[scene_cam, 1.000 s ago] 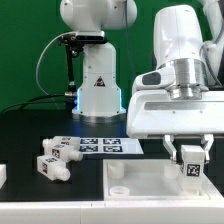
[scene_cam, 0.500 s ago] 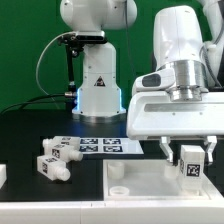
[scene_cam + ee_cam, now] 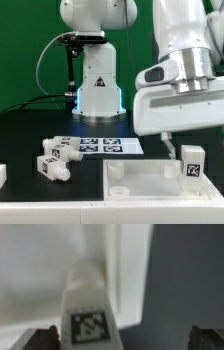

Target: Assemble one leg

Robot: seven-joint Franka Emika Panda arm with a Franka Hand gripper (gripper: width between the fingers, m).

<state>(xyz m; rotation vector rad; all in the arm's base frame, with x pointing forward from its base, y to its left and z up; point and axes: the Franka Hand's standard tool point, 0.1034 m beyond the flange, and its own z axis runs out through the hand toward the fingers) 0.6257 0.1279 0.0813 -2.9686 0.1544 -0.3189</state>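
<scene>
One leg, a white peg with a tag marker, stands upright at the near right corner of the wide white panel. My gripper hangs just above it, open and holding nothing. In the wrist view the leg stands between my spread fingertips, nearer one of them, and the gripper does not close on it. Three more legs lie on the black table at the exterior view's left.
The marker board lies behind the panel. The white robot base stands at the back. A small white part sits at the exterior view's left edge.
My gripper has opened, let go of the leg and risen a little. The leg stays standing in the panel's corner.
</scene>
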